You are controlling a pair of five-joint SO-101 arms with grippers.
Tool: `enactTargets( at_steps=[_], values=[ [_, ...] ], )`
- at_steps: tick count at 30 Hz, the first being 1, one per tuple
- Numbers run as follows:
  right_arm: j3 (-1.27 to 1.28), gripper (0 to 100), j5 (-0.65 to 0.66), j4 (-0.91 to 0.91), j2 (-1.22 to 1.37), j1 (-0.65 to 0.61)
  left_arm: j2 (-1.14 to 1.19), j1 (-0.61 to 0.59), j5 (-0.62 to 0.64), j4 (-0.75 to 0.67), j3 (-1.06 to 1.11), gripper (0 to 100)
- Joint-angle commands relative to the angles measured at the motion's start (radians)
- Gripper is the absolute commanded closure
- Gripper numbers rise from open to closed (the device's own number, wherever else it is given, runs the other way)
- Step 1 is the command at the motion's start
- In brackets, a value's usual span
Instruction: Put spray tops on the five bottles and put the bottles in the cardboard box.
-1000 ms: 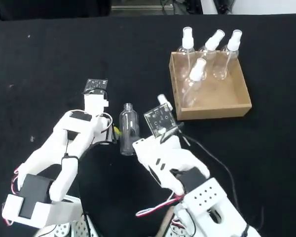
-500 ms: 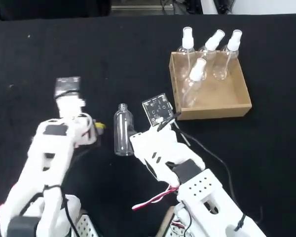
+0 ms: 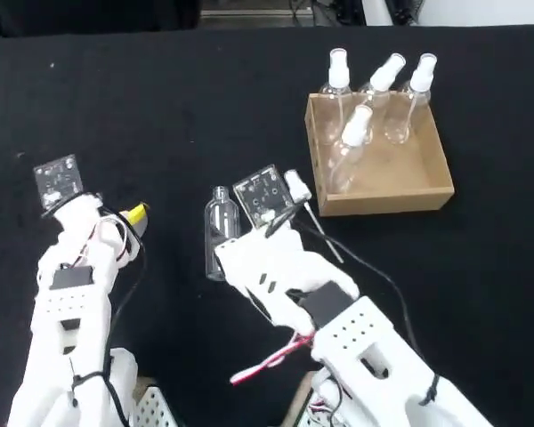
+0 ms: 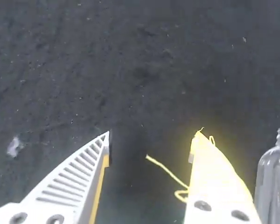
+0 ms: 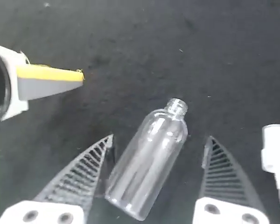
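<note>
- So right tool [image 5: 159, 138] hovers open above the uncapped bottle [image 5: 151, 158] on the table [image 3: 160, 107], probably to steady it for capping;
- left tool [image 4: 149, 140] gapes empty, well apart;
- right wrist view catches the loose spray top [image 5: 274, 154] beside it; high view adds four capped bottles [image 3: 356, 133] in the cardboard box [image 3: 432, 191]

Even overhead light falls on the matte black desk [image 3: 249, 107], which swallows most shadows. The white arms [image 3: 71, 302] in the lower frame look almost washed out. The uncapped bottle [image 5: 149, 154] carries soft streaked highlights (no harsh glare). Beneath the left end effector [image 4: 151, 135] sits a dark shadow patch, edged by a faint yellow glow.
</note>
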Motion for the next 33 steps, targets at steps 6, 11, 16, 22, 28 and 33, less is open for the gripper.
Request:
enactTargets(
  at_steps=[6, 11, 16, 22, 28, 33],
  values=[
    [-0.274, 74.0, -0.035, 0.005, 0.358, -0.012, -0.044, -0.001, 0.038, -0.025, -0.004, 73],
    [-0.423, 74.0, -0.095, 0.061, 0.553, 0.018, -0.044, -0.001, 0.038, -0.025, -0.002, 73],
    [-0.576, 74.0, -0.098, 0.178, 0.688, 0.023, -0.046, -0.001, 0.038, -0.025, -0.007, 73],
    [-0.682, 74.0, -0.100, 0.195, 0.828, 0.023, -0.046, -0.001, 0.038, -0.025, -0.010, 73],
    [-0.737, 74.0, -0.100, 0.189, 0.923, 0.023, -0.046, -0.001, 0.037, -0.025, -0.008, 73],
    [-0.756, 74.0, -0.100, 0.189, 0.970, 0.023, -0.046, -0.001, 0.037, -0.025, -0.007, 73]
  ],
)
